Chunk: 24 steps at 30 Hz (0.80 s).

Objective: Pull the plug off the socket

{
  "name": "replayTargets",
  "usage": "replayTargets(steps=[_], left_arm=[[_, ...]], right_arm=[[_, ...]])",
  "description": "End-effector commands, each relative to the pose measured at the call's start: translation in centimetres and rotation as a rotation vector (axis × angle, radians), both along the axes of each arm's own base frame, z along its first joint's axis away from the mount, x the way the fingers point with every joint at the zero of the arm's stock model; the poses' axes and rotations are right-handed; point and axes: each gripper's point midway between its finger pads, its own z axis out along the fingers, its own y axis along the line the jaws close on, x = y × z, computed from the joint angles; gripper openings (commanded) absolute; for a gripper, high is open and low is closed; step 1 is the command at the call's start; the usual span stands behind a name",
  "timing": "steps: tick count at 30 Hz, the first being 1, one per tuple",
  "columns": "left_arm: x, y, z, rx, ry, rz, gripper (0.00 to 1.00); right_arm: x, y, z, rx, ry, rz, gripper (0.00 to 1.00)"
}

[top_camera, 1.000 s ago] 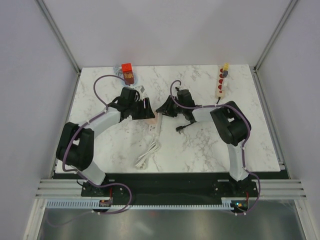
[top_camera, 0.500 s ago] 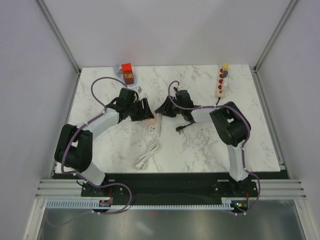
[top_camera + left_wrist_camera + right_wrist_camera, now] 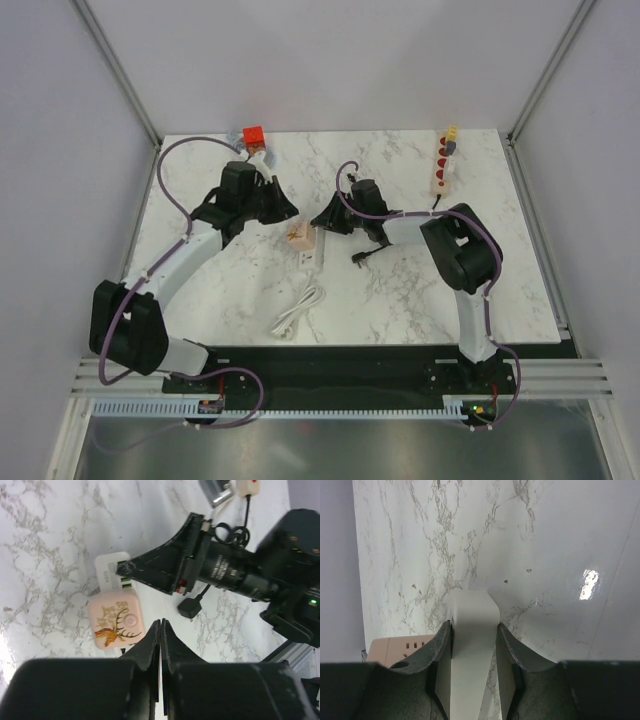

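Left hand (image 3: 160,625): fingers pressed together with nothing between them, raised clear of the counter (image 3: 400,300) and touching no object.

Just beyond its tips lay the plug (image 3: 117,625), a pink block printed with a deer. It rested against the white socket (image 3: 111,567) and appeared to be seated in it, though the joint itself was hidden. From overhead, the plug lay to the right of the left hand and a little nearer the arm bases, close by but apart from the fingers.

Right hand (image 3: 473,626): closed on the socket, one finger on each long side. The white body projected forward past the fingertips, and the plug showed at the lower left of the wrist view. The socket's long axis ran roughly from the far side toward the bases.

The right hand served as the anchor and the left was the free hand nearer the plug. Separation would presumably require the left fingers to part, reach down and rightward onto the pink block, and draw it away from the held socket.

Outlying items:
- A coiled white cable (image 3: 298,308), near side.
- A black connector (image 3: 358,262).
- A power strip with red switches (image 3: 443,160), far right.
- An orange block (image 3: 254,135), far edge.
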Motion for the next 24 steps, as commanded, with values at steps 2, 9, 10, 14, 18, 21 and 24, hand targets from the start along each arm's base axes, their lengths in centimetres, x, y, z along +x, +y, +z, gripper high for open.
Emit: replayTargets(steps=[2,9,10,14,18,21,24], left_arm=[[-0.2,-0.9,2.3,0.0,-0.079,-0.076,0.02],[-0.7,-1.0,-0.1,0.048,0.003,-0.129,0.79],[-0.7,-1.2,-0.1,0.044,0.007,-0.137,0.98],[-0.2,-1.7,-1.4,0.053,0.048,-0.154,1.0],[0.1,-2.0,-3.7,0.093,0.095,-0.161,1.0],[0.5,-2.6,-5.5,0.11,0.132,-0.171,0.96],[1.0,-3.1,-6.8,0.127,0.153,-0.176,0.89]], right_arm=[[-1.8,-6.9,-8.9,-0.348,0.11,-0.062,0.0],[-2.4,-6.2,-8.6,-0.315,0.118,-0.027,0.0],[-2.4,-6.2,-8.6,-0.312,0.119,-0.023,0.0],[-2.5,-5.8,-8.2,-0.296,0.116,-0.008,0.0],[-2.5,-5.6,-8.2,-0.288,0.119,0.001,0.0],[-2.6,-5.4,-8.3,-0.28,0.126,0.006,0.0],[-2.6,-5.4,-8.3,-0.278,0.127,0.008,0.0]])
